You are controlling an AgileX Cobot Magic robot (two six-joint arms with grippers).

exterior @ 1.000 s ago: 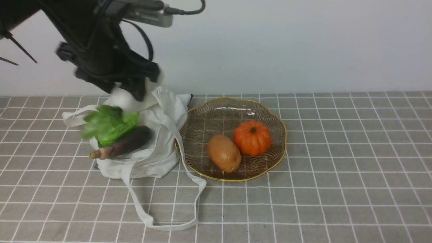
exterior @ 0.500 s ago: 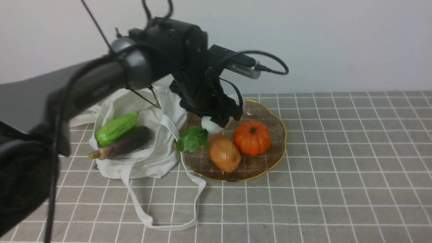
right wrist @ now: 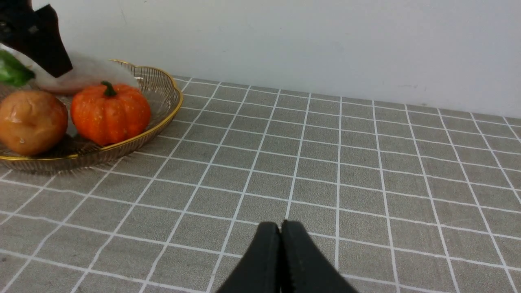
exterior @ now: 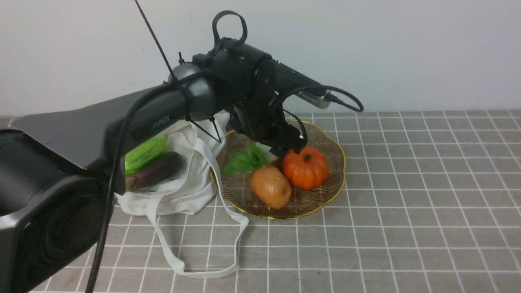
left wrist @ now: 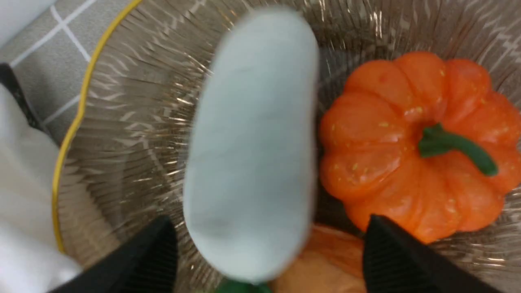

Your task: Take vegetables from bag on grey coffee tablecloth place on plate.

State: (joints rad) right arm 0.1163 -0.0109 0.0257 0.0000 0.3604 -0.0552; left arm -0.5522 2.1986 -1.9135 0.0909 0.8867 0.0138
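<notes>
My left gripper (exterior: 286, 143) hangs low over the back of the ribbed glass plate (exterior: 330, 191). In the left wrist view its jaws (left wrist: 266, 221) stand wide open, with the white radish (left wrist: 252, 142) blurred and loose between them, lying on the plate beside an orange pumpkin. The radish's green leaves (exterior: 245, 160) show in the front view; its body is mostly hidden by the gripper. The light-green gourd (exterior: 145, 151) and purple eggplant (exterior: 156, 171) lie on the off-white bag (exterior: 185, 191), left of the plate. My right gripper (right wrist: 281, 230) is shut and empty, low over the tablecloth (right wrist: 325, 162).
The plate also holds an orange pumpkin (exterior: 305, 167) and a brown potato (exterior: 270, 187). The bag's long strap (exterior: 203, 270) loops forward over the grid tablecloth (exterior: 407, 228). A white wall stands right behind the table. My left arm spans over the bag.
My left arm has carried the radish from above the bag rightward to the plate and lowered it. The jaws now stand apart from the radish.
</notes>
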